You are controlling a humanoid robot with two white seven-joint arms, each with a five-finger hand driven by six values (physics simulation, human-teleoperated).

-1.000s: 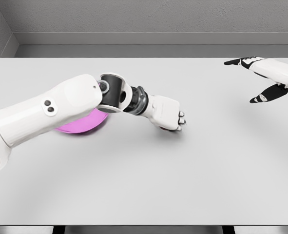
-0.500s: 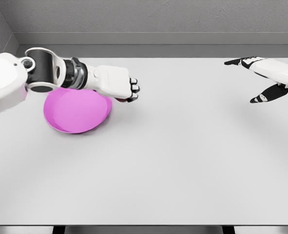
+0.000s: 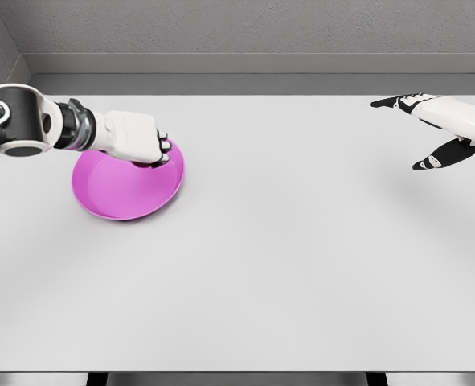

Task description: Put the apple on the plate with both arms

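Our left hand (image 3: 137,138) sits over the far part of the pink plate (image 3: 116,197), fingers curled into a closed fist. We judge the apple to be wrapped inside that fist, but none of it shows, so we cannot say for sure that it is there. Our right hand (image 3: 434,129) hangs at the far right, well apart from the plate, fingers spread and holding nothing. We expect an apple to be firm, light, smooth and prone to roll, so 1 hand cupped around its middle should hold it, and we should set it low on the plate.
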